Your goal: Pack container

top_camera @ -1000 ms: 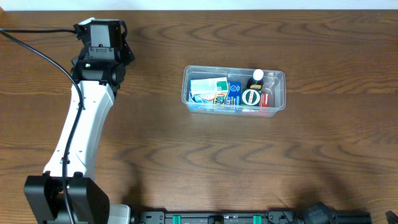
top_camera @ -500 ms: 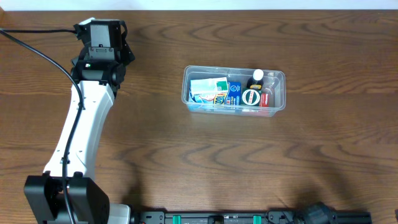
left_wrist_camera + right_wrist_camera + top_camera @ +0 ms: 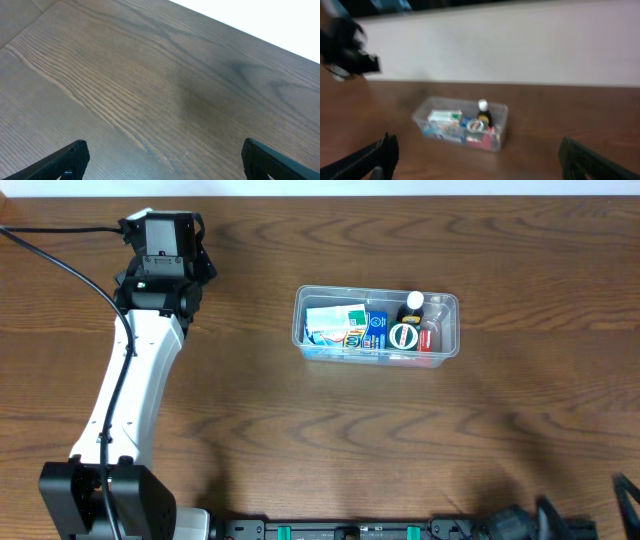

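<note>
The clear plastic container (image 3: 298, 320) stands right of the table's middle. It holds a white-and-green box (image 3: 335, 325), a blue box (image 3: 375, 330), a round tin (image 3: 403, 336) and a dark bottle with a white cap (image 3: 413, 304). My left gripper (image 3: 165, 162) is open and empty over bare wood at the far left, well away from the container. My right gripper (image 3: 480, 161) is open and empty, high at the near edge, facing the container (image 3: 503, 125) from a distance; that view is blurred.
The left arm (image 3: 135, 370) stretches from the near left edge to the far left corner. A dark part of the right arm (image 3: 626, 498) shows at the bottom right corner. A pale wall (image 3: 520, 45) runs behind the table's far edge.
A dark part of the right arm has come into view at the bottom right corner of the overhead view. The left arm and the container have not moved.
</note>
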`<action>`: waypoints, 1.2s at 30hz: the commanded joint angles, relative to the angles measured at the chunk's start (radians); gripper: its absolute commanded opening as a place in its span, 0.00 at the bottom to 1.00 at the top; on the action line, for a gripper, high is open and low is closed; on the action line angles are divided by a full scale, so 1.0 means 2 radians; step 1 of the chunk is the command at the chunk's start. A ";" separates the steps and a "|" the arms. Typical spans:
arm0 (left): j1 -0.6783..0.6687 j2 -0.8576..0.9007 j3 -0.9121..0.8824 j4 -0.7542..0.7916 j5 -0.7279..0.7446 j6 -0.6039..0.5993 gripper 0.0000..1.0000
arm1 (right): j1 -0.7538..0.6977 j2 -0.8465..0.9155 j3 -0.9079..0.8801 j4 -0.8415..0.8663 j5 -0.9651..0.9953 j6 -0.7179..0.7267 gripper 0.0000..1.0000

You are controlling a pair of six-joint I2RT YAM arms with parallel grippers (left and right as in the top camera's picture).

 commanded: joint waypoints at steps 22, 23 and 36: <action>0.002 0.001 0.002 0.000 -0.006 -0.006 0.98 | -0.039 -0.051 -0.567 0.648 -0.077 -0.060 0.99; 0.002 0.001 0.002 0.000 -0.006 -0.006 0.98 | -0.042 -0.051 -0.575 0.652 -0.086 -0.075 0.99; 0.002 0.001 0.002 0.000 -0.006 -0.006 0.98 | -0.054 -0.050 -0.586 0.558 -0.094 -0.137 0.99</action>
